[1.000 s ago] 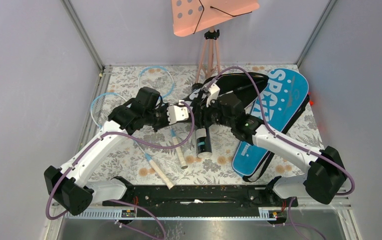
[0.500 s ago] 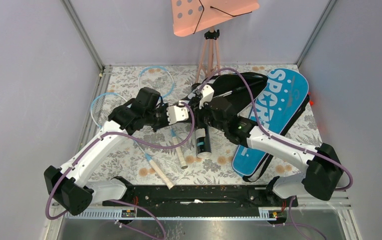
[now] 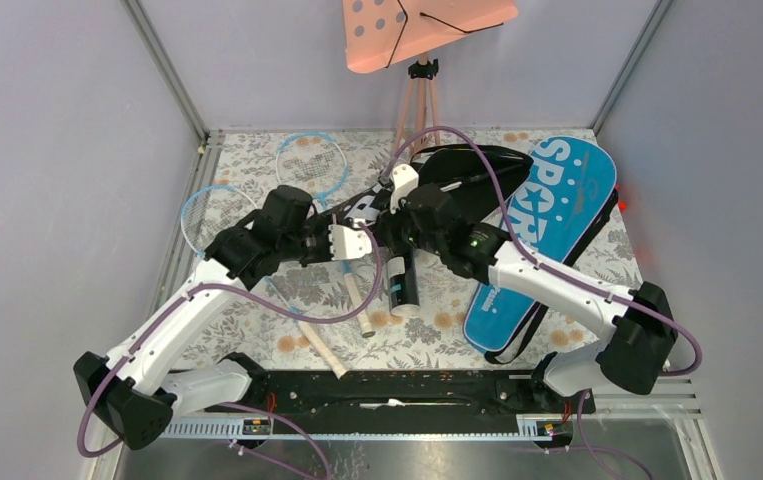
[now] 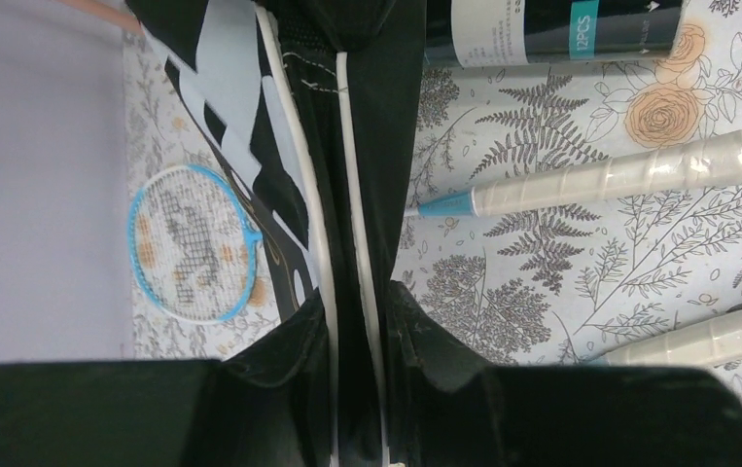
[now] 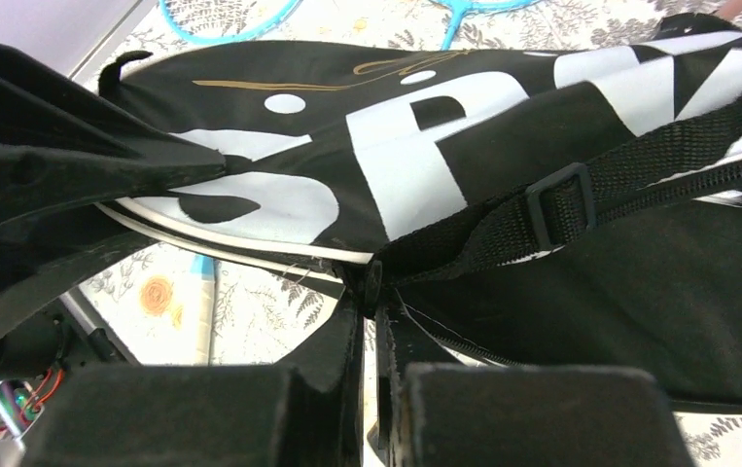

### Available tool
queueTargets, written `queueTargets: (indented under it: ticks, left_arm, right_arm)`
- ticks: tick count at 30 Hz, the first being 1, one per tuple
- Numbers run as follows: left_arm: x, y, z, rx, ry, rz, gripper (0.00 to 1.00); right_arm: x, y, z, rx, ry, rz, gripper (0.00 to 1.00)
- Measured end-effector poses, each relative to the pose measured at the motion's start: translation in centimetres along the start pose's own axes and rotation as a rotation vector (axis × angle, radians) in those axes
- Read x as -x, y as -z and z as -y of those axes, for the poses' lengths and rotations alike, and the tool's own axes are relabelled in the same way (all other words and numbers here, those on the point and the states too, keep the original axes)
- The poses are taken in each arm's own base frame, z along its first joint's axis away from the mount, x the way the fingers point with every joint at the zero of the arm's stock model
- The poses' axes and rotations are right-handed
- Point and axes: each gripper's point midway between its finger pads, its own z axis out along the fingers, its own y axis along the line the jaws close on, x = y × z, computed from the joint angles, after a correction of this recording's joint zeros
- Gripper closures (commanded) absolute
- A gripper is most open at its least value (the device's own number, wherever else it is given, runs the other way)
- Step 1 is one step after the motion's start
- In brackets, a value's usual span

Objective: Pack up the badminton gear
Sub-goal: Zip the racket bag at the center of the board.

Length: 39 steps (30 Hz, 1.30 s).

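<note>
Both arms on the black fabric SPORT bag (image 5: 279, 204) at mid-table — my left gripper (image 4: 357, 326) pinches its white-piped edge, my right gripper (image 5: 371, 316) is clamped tight on its seam.

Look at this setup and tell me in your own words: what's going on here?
Both arms are working on the black SPORT bag. The left end effector and the right end effector are each clamped on its edge, close together, near the middle of the table. The black tube and a light-blue-hooped racket lie loose on the floral cloth, not yet packed. The blue SPORT bag lies off to the right.
</note>
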Motion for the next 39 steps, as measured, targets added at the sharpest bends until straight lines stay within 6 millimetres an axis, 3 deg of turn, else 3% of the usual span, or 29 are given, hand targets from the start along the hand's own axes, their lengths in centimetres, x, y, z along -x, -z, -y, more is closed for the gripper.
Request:
queueTargets:
  ticks: [6, 18, 19, 22, 23, 25, 28, 33, 39]
  left_arm:
    - [0.4, 0.6, -0.1, 0.017, -0.072, 0.041, 1.0]
    - [-0.1, 0.6, -0.3, 0.001, -0.081, 0.052, 1.0]
    - [-0.1, 0.6, -0.2, -0.005, -0.082, 0.056, 0.91]
    - [0.1, 0.5, 0.2, -0.027, -0.086, 0.067, 0.35]
    - [-0.4, 0.6, 0.8, -0.05, -0.075, 0.048, 0.3]
    - [-1.1, 0.9, 1.7, -0.087, -0.07, 0.023, 0.05]
    - [-1.0, 0.7, 3.3, -0.151, -0.083, 0.015, 0.01]
    - [0.6, 0.1, 5.4, -0.232, -0.114, 0.054, 0.01]
    - [3.1, -0.9, 5.1, -0.217, -0.098, 0.117, 0.01]
  right_arm:
    - [-0.5, -0.6, 1.6, 0.127, -0.02, -0.039, 1.0]
    - [-2.2, -2.2, 4.6, 0.205, -0.059, -0.095, 1.0]
    - [-2.4, -2.1, 4.6, 0.222, -0.064, -0.099, 1.0]
    - [-2.6, -1.6, 4.3, 0.28, -0.083, -0.113, 1.0]
    - [-2.9, -1.5, 4.7, 0.278, -0.093, -0.124, 1.0]
    - [-3.1, -1.2, 5.8, 0.26, -0.11, -0.138, 1.0]
    - [-3.5, -0.5, 6.4, 0.246, -0.124, -0.163, 1.0]
    - [-2.1, 0.6, 4.1, 0.314, -0.104, -0.161, 1.0]
    - [0.3, 1.5, 1.4, 0.406, -0.055, -0.124, 1.0]
